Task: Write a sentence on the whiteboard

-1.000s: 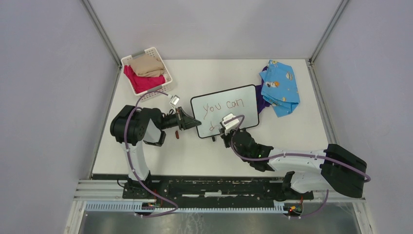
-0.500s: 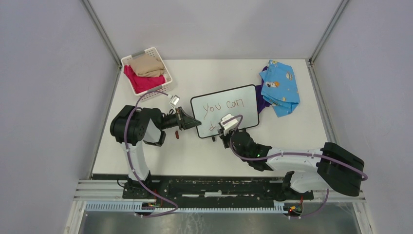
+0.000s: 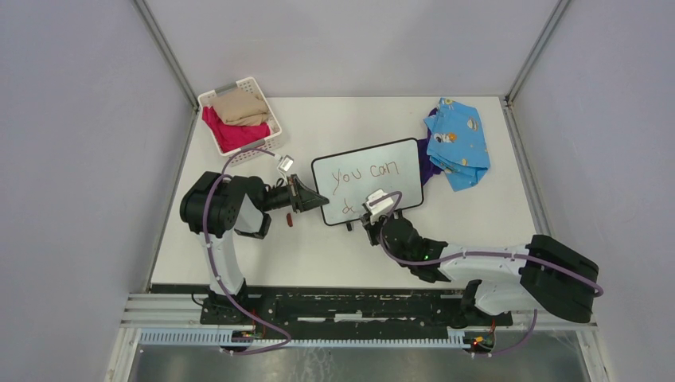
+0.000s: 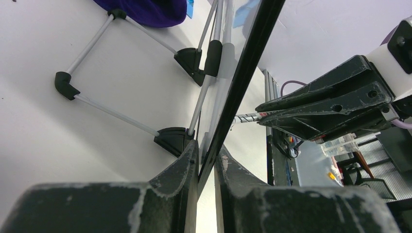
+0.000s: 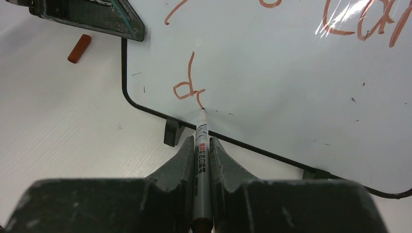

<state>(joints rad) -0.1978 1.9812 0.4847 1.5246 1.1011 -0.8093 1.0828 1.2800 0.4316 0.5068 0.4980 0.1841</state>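
Right wrist view is giving me the clearest look: the right gripper is squeezing a marker between narrow jaws. The tip is touching the whiteboard low on its left side, right at the end of a red "d" with a small stroke beside it. From the top camera I'm reading "You can" on the line above. The left gripper is pinching the board's left edge, jaws nearly together on the black frame. The board is sitting mid-table, tilted back on its stand. A red cap is lying just beside the left fingers. A basket is sitting at the far left corner, and a blue cloth is lying just beyond the board's right end.
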